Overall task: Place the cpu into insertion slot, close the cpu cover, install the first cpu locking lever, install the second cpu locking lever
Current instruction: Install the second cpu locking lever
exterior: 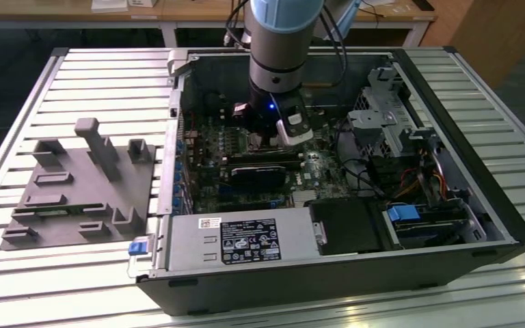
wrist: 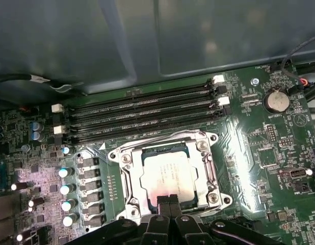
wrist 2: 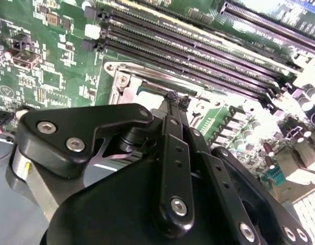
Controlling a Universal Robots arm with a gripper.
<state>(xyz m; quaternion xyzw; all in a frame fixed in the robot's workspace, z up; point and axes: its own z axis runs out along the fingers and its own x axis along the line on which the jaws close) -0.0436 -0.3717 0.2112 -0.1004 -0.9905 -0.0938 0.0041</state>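
Observation:
In the first wrist view the cpu (wrist: 170,171), a silver-grey square chip, lies flat in the insertion slot (wrist: 199,177). The silvery cpu cover (wrist: 212,166) lies down around it as a frame. A thin wire lever (wrist: 152,142) runs along the socket's edge on the memory side. My gripper (wrist: 168,200) is shut with its black fingertips together, and they stand at the socket's near edge, over the chip's rim. The second wrist view has the same fingertips (wrist 2: 176,98) above the metal frame (wrist 2: 139,92). In the exterior view the arm reaches down into the open computer case, gripper (exterior: 264,140) low over the motherboard.
Long black memory slots (wrist: 142,115) run beside the socket, with a row of capacitors (wrist: 66,189) on one side and a coin battery (wrist: 276,100) on the other. A black card (exterior: 258,174), the power supply (exterior: 244,239) and a drive cage (exterior: 381,116) crowd the case. A grey fixture (exterior: 71,184) sits at the exterior view's left.

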